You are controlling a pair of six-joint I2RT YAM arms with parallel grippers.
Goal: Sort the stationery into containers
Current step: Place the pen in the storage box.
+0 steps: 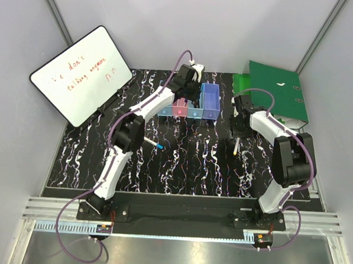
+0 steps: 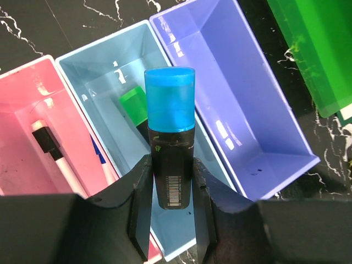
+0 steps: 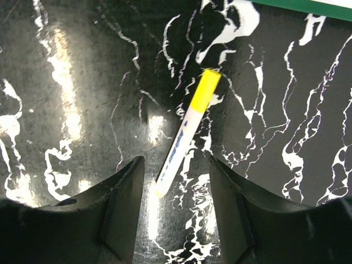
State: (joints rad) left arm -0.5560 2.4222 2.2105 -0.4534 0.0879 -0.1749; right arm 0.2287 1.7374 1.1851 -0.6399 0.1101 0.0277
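A blue-capped marker (image 2: pixel 170 104) is clamped in the left gripper (image 2: pixel 171 181) above the light blue bin (image 2: pixel 82 66). The right gripper (image 3: pixel 176 168) is spread wide over a yellow-capped marker (image 3: pixel 184 129) lying on the table (image 3: pixel 66 110).

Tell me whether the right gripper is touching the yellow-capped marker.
Apart. In the right wrist view the right gripper stands open around the marker, with bare table showing between it and each finger.

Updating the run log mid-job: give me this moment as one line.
left gripper: shut on blue-capped highlighter, over light blue bin | right gripper: open, above yellow-capped marker | sorting: unfinished
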